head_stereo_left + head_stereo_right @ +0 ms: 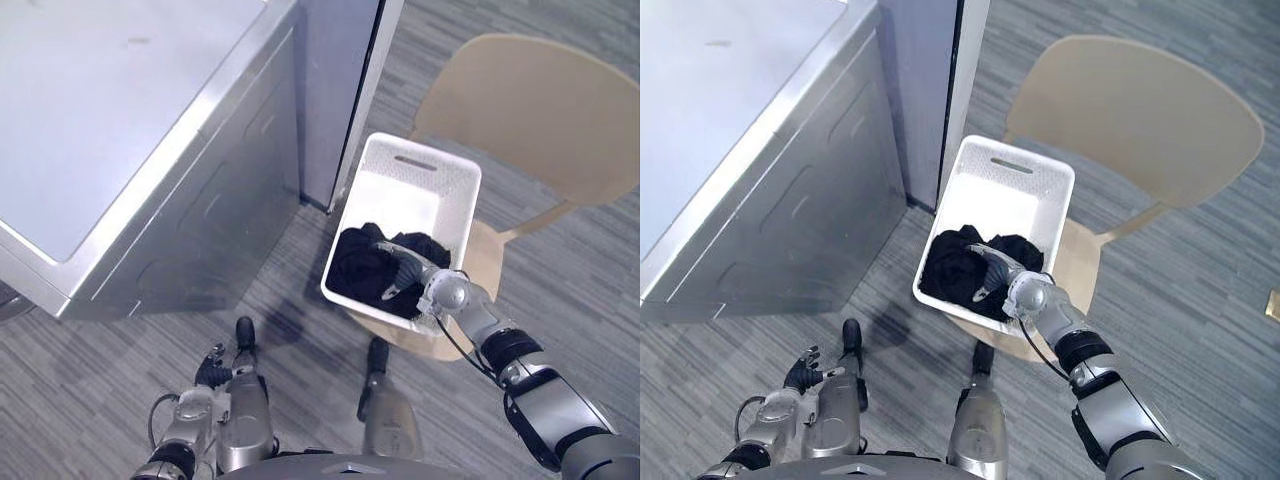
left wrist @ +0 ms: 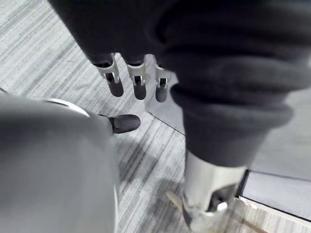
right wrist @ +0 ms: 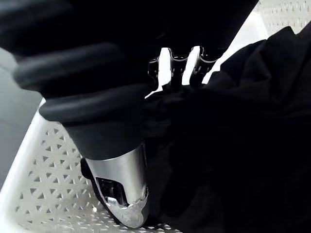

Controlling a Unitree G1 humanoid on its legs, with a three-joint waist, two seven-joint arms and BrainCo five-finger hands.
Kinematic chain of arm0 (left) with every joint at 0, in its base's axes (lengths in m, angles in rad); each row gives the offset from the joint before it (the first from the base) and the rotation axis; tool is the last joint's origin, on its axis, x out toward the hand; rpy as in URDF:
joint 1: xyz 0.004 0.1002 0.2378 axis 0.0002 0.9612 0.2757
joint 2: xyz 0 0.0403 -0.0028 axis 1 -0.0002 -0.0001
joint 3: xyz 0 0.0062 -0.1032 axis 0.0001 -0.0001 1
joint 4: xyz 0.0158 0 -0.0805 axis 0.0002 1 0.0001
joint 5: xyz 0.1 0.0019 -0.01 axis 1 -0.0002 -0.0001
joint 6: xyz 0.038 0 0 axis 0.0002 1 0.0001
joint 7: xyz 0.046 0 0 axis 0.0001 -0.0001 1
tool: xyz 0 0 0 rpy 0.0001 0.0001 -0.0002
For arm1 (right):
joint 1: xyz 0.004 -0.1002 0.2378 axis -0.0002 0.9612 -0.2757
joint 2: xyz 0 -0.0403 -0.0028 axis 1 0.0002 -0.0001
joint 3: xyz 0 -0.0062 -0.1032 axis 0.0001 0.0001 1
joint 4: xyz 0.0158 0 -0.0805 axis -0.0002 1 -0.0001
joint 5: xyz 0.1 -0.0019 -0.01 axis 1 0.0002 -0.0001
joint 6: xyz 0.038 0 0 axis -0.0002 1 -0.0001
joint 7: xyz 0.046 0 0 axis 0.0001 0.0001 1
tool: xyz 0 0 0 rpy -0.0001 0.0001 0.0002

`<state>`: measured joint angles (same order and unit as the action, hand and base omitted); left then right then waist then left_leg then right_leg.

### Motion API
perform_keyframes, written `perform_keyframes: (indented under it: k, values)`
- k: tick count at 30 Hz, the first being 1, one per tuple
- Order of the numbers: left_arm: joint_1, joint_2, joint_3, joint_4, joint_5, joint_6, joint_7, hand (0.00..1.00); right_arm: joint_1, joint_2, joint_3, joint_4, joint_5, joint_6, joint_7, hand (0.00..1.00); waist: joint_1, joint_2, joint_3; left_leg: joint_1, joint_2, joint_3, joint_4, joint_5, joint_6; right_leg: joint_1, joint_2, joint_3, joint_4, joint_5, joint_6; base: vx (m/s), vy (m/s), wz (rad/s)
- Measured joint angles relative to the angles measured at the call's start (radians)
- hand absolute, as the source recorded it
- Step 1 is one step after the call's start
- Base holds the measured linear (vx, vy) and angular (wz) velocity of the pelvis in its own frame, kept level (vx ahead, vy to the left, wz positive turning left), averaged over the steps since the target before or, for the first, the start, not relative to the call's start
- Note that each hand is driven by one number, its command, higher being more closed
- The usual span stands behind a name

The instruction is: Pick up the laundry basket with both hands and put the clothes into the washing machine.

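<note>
A white laundry basket point(image 1: 420, 175) rests on the seat of a light wooden chair point(image 1: 540, 110). Black clothes point(image 1: 358, 268) lie bunched at its near end. My right hand point(image 1: 405, 262) reaches into the basket and lies on the clothes, fingers point(image 3: 179, 60) straight and pressed into the black cloth, thumb point(image 3: 124, 194) held apart beside the latticed wall. My left hand point(image 1: 212, 370) hangs low at the lower left above the floor, open and holding nothing, its fingers point(image 2: 138, 85) straight. The silver-grey washing machine point(image 1: 150, 150) stands to the left of the basket.
A tall grey panel point(image 1: 335, 90) rises between the washing machine and the basket. The chair's curved backrest spreads behind and to the right of the basket. Grey striped carpet point(image 1: 120, 380) covers the floor around.
</note>
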<state>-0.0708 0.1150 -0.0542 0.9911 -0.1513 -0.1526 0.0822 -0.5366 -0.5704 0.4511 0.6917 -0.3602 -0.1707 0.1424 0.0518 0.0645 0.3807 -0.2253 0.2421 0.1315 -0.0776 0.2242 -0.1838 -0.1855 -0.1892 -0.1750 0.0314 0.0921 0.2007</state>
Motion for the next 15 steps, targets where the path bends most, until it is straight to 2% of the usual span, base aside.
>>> perform_keyframes:
  k: [5, 15]
  values:
    - [-0.028, -0.013, 0.008, -0.009, -0.043, 0.000, 0.018, 0.00, -0.046, 0.019, 0.010, 0.030, -0.002, 0.007, -0.022, 0.00, 0.004, 0.002, 0.022, -0.037, -0.006, -0.003, 0.000, 0.013, 0.008, -0.033, -0.004, 0.002, -0.008, 0.024, -0.006, -0.04, -0.008, 0.00]
    - [-0.086, -0.024, -0.052, -0.074, -0.042, -0.002, 0.019, 0.00, -0.059, 0.046, 0.017, 0.030, -0.010, 0.016, -0.025, 0.00, -0.003, 0.001, 0.061, -0.054, -0.025, -0.018, 0.000, 0.019, 0.015, -0.057, -0.023, -0.002, 0.025, 0.017, -0.001, -0.01, -0.003, 0.03]
